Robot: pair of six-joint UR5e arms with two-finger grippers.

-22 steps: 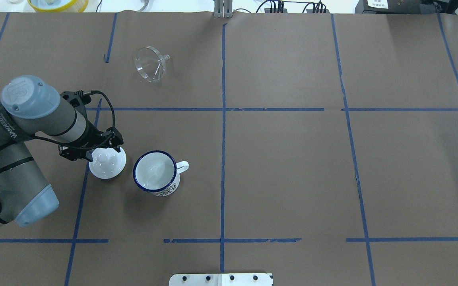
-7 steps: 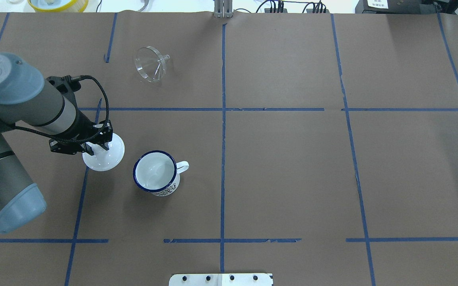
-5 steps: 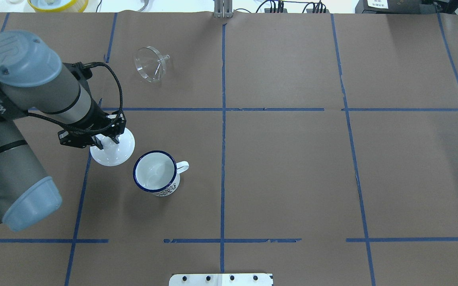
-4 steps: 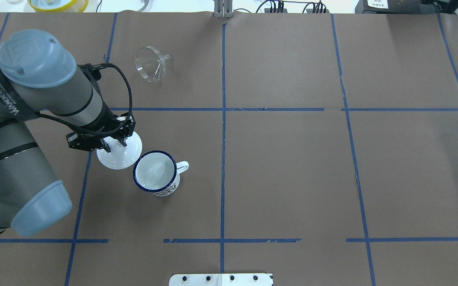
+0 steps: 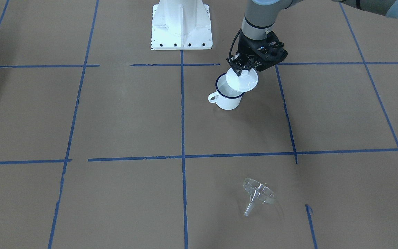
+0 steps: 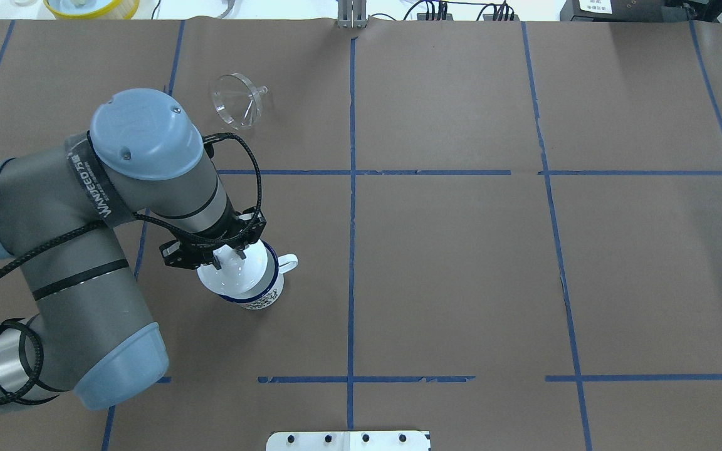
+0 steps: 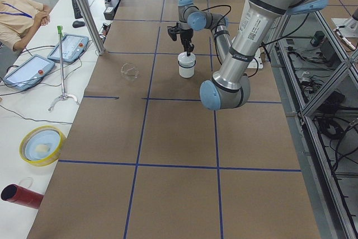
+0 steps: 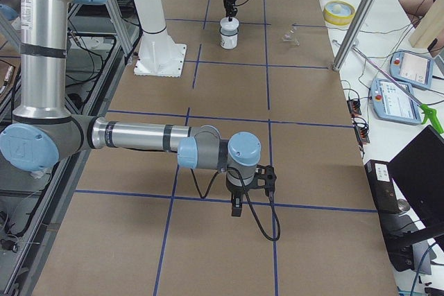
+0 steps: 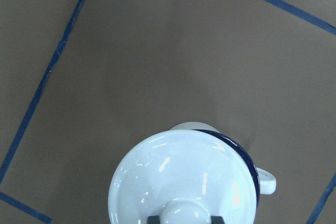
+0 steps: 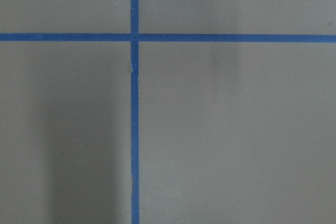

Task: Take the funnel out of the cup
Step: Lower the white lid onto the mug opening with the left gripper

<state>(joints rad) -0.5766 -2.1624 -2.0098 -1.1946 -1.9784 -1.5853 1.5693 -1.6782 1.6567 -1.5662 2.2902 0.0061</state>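
Observation:
The clear funnel point(image 6: 237, 109) lies on its side on the brown table, well away from the cup and at the far side; it also shows in the front view point(image 5: 258, 193). The white mug with the blue rim point(image 6: 261, 295) stands upright, its handle point(image 6: 287, 263) pointing right. My left gripper point(image 6: 226, 254) is shut on the knob of a white domed lid point(image 6: 232, 275) and holds it over the mug, covering most of the opening point(image 5: 242, 80). In the left wrist view the lid point(image 9: 184, 177) hides most of the mug rim point(image 9: 239, 150). My right gripper point(image 8: 236, 209) hangs near the table, far from these things; I cannot tell whether it is open or closed.
The robot base point(image 5: 181, 24) stands at the near table edge. A yellow-rimmed bowl point(image 6: 91, 6) sits past the far table edge. Blue tape lines cross the brown paper. A person point(image 7: 19, 12) and teach pendants point(image 7: 70, 46) are beside the table.
My left arm has carried the white lid to the right, from beside the mug to over its opening. The funnel and the mug have not moved.

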